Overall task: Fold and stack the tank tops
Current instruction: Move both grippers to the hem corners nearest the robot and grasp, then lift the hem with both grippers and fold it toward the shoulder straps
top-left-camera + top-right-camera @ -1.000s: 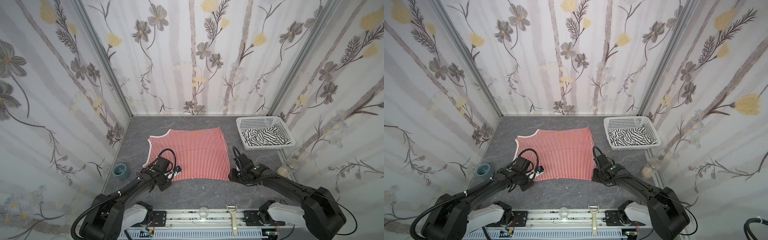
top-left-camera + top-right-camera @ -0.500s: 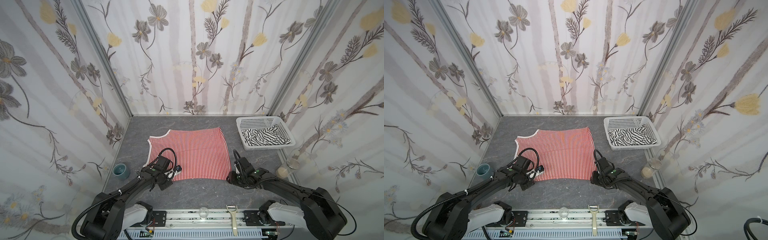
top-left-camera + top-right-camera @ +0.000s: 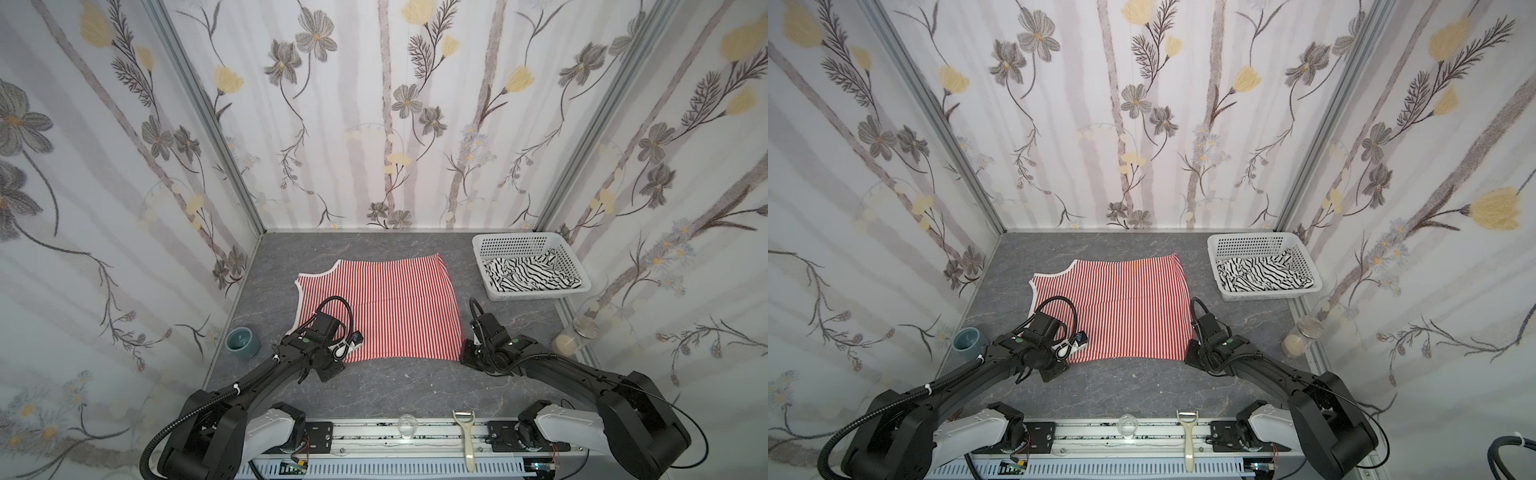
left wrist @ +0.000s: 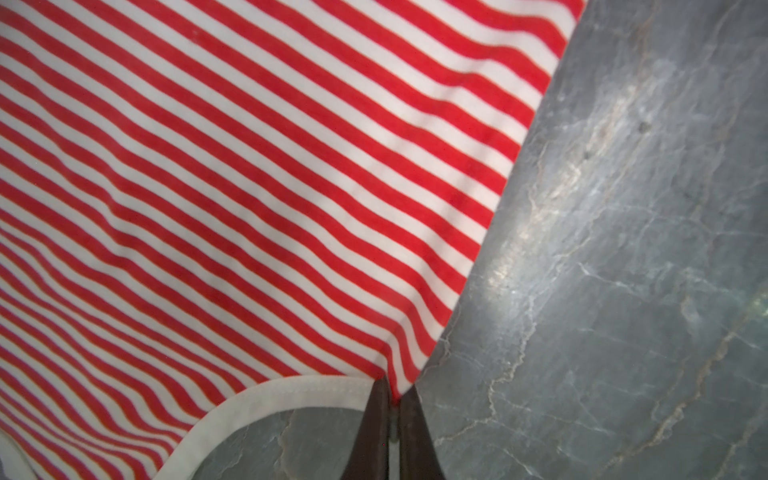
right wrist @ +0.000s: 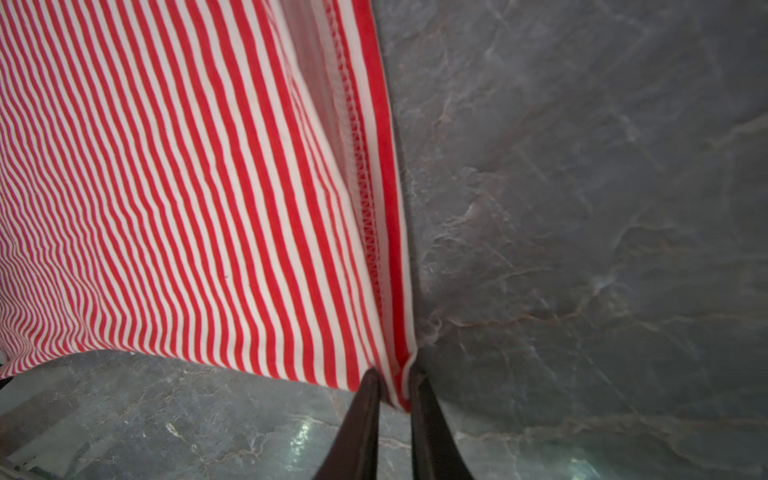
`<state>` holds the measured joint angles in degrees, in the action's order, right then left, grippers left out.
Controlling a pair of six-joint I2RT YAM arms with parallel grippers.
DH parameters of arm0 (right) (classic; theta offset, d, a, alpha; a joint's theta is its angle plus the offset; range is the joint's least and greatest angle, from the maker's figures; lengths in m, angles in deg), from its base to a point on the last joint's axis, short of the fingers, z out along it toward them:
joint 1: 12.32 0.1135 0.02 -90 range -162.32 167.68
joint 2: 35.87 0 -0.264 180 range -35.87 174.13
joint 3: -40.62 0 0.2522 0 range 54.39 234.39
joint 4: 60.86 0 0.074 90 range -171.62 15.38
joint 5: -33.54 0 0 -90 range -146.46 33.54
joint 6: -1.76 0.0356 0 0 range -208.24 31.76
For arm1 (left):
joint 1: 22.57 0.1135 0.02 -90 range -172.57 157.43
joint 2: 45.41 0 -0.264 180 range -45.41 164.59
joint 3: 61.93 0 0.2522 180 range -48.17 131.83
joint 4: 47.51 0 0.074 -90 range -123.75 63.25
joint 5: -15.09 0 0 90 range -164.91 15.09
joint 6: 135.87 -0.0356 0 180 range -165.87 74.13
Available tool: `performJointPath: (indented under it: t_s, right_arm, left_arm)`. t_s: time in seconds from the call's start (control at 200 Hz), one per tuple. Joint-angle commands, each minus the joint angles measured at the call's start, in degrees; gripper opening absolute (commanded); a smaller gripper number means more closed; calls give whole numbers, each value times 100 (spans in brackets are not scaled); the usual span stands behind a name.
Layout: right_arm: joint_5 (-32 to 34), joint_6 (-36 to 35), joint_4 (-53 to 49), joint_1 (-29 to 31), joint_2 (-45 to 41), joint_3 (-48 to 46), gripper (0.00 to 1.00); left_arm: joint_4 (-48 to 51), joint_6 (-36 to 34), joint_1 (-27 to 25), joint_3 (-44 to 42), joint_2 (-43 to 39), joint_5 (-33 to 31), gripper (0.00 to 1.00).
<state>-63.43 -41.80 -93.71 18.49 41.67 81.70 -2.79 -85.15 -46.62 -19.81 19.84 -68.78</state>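
Your left claw [image 4: 390, 397] pinches the lower-left corner of the red-striped tank top [image 3: 386, 299], which lies flat on the table [image 3: 395, 386] at centre frame. Your right claw [image 5: 395, 388] pinches its lower-right corner. Open table lies below its edge. The black-striped tank top [image 3: 525, 276] lies in the basket [image 3: 515, 243] at right, and a teal cup [image 3: 242, 341] stands at left.

no readable text, labels or numbers

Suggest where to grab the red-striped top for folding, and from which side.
Its two near corners, approached low from the front edge: the red-striped top lies flat on the table, so only its edges give a pinch. The left tool and right tool are shut there.
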Motion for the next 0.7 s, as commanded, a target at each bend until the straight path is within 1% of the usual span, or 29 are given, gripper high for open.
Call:
performJointPath:
  t_s: [0.0, 0.175, 0.415, 0.565, 0.695]
  right_arm:
    - [46, 69, -4, -5, -100, 29, 1]
    - [14, 68, -64, -10, -142, 254, 0]
    - [177, -90, -363, -205, -180, 732, 0]
    - [265, -448, -551, -435, 107, 1139, 0]
    - [235, -703, -564, -618, 443, 1447, 0]
  left_arm:
    - [121, -22, -3, 28, -21, 65, 0]
    - [174, 97, -3, 349, 5, 13, 0]
    - [148, 44, 6, 810, 108, -343, 0]
    - [71, -150, 22, 1041, 165, -497, 1]
    - [-222, -279, 66, 1255, 391, -697, 2]
